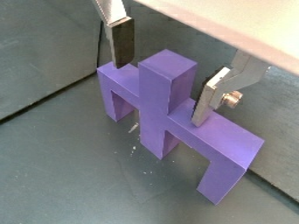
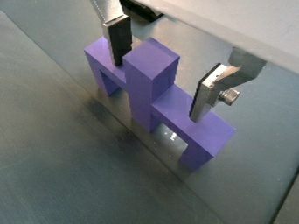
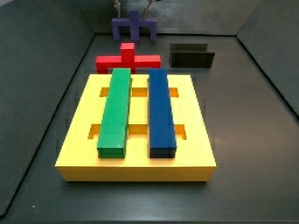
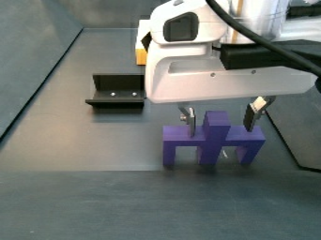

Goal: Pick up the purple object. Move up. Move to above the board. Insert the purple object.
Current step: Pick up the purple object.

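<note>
Two fingers: flat silver plates of the gripper (image 1: 163,74) stand on either side of the central post, apart from it, jaws spread and grasping nothing.
Purple object (image 1: 176,118): upright on its legs on the dark floor, directly beneath the gripper (image 4: 223,119).
Board (image 3: 82,131): yellow, well apart from the purple object (image 3: 135,26), carrying a green bar (image 3: 114,109) and blue bar (image 3: 160,109) side by side.
Red cross-shaped block (image 3: 128,59): between board and purple object.
Fixture (image 4: 118,90): near the purple object (image 4: 211,142).
</note>
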